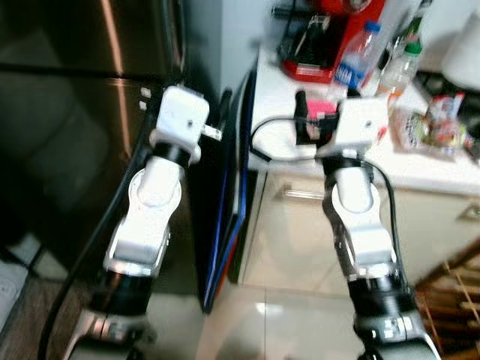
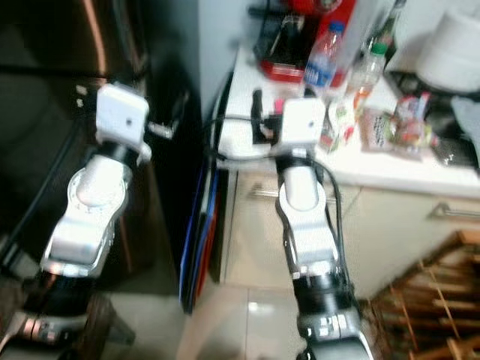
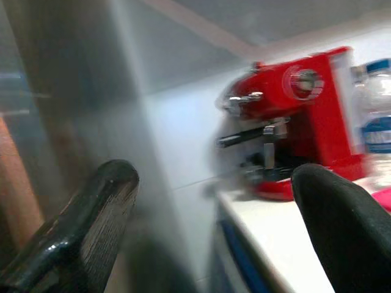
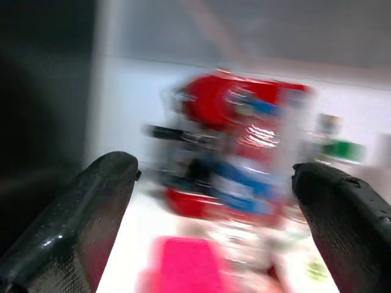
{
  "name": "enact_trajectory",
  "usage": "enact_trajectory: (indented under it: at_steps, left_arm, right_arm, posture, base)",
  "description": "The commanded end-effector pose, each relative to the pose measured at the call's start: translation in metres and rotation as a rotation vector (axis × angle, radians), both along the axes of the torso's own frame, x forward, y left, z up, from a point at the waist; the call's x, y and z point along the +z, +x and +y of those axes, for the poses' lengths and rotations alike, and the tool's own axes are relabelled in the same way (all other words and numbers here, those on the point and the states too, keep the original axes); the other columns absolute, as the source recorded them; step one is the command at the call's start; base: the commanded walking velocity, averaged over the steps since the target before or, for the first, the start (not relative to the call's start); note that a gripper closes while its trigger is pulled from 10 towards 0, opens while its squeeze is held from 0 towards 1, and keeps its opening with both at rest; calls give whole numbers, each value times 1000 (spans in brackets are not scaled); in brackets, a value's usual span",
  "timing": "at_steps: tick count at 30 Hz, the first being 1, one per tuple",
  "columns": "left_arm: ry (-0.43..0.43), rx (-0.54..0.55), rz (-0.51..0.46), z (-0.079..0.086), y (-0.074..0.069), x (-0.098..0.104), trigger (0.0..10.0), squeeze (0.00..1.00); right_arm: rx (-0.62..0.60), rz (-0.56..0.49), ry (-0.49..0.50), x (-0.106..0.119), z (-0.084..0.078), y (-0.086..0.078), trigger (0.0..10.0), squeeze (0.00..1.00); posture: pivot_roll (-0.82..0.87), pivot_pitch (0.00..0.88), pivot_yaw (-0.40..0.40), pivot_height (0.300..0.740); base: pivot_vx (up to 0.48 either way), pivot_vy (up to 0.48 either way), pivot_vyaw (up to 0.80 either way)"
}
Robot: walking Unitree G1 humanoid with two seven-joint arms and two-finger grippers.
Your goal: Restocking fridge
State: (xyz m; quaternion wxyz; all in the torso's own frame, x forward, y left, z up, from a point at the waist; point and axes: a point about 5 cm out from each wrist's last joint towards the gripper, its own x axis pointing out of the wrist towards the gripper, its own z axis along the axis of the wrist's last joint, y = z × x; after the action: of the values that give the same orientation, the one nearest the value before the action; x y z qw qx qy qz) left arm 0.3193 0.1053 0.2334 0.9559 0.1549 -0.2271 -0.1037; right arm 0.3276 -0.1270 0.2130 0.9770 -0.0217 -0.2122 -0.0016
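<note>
Here the clear plastic water bottle with a blue label (image 1: pixel 357 58) stands just beside the red coffee machine (image 1: pixel 330 37), both empty grippers, left (image 3: pixel 214 232) and right (image 4: pixel 211 226), spread wide short of it

fridge (image 1: pixel 82 112): 1 | red coffee machine (image 1: pixel 330 37): 1 | bottles (image 1: pixel 356 60): at least 3 | white pot: 1

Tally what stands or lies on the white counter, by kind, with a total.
Red coffee machine: 1
Bottles: 3, blue-labelled water bottle, green-capped bottle, dark bottle
Snack packets: 1 blurred pile, not countable
Pink item: 1
Total: 6
</note>
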Motion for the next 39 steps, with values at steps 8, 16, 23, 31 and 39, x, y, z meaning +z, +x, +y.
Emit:
enact_trajectory:
  at_steps: [8, 16, 23, 31, 39]
  left_arm:
    - [-68, -54, 85, -7, 2, -9, 10000, 0]
    - [-179, -36, 73, -6, -1, -4, 10000, 0]
    - [-183, -52, 76, -10, 1, -3, 10000, 0]
    - [-191, -10, 76, -6, 1, -5, 10000, 0]
    - [-205, -24, 73, -3, 0, -4, 10000, 0]
  right_arm:
    - [-33, 12, 0, -5, -7, 0, 10000, 0]
    - [-21, -9, 0, -2, -5, 1, 10000, 0]
    - [-24, -21, -6, 0, -8, 3, 10000, 0]
    - [-6, 9, 16, -4, -8, 3, 10000, 0]
    - [-15, 114, 86, -19, -13, 2, 10000, 0]
  posture:
    - [-7, 0, -16, 740]
    - [-9, 0, -13, 740]
    - [-12, 0, -16, 740]
    - [-8, 0, -32, 740]
    - [-16, 0, -33, 740]
  base:
    - [0, 0, 0]
    - [368, 0, 0]
    - [437, 0, 0]
    - [115, 0, 0]
    - [0, 0, 0]
